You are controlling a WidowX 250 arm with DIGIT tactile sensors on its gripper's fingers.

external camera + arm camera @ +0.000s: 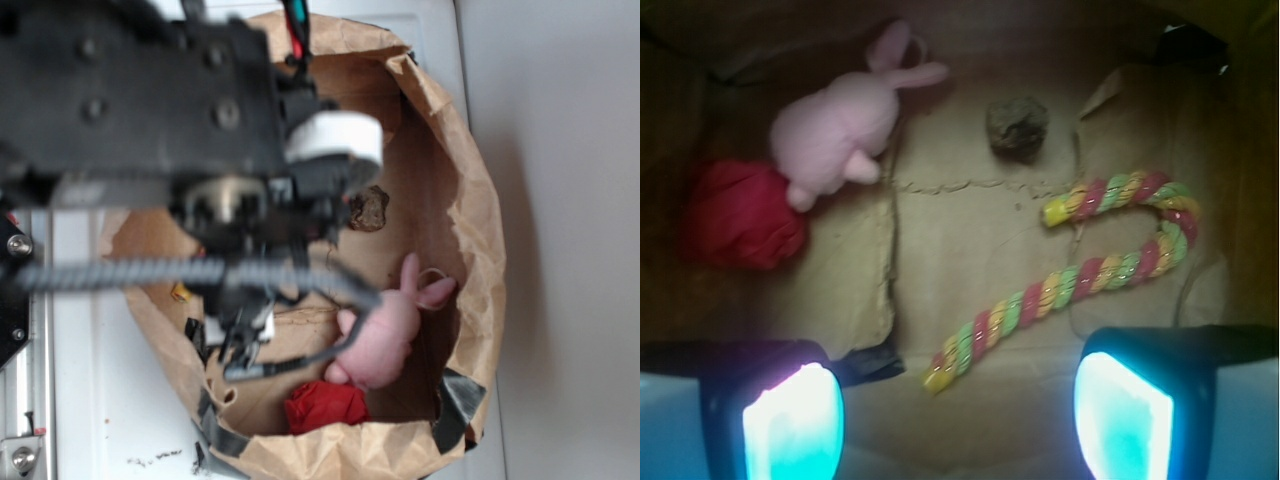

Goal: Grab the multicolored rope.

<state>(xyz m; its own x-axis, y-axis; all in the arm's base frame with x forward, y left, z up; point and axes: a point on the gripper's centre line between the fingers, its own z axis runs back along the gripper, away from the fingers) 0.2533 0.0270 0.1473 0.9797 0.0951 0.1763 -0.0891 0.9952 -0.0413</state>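
Note:
The multicolored rope (1077, 281) lies flat on the brown paper floor in the wrist view. It is cane-shaped, twisted in red, yellow and light green, with its hook at the right and one yellow end (937, 377) pointing toward the camera. My gripper (960, 425) hovers above it, open. Its two glowing pads (795, 425) stand far apart with nothing between them, and the rope's near end lies just beyond the gap. In the exterior view the arm covers the rope, and the gripper (243, 345) hangs inside the paper bag (482, 230).
A pink plush bunny (835, 125) (385, 330) lies beside a red cloth lump (740, 215) (325, 405) at the left of the wrist view. A small brown lump (1017, 127) (368, 208) sits farther in. The bag's crumpled walls ring everything.

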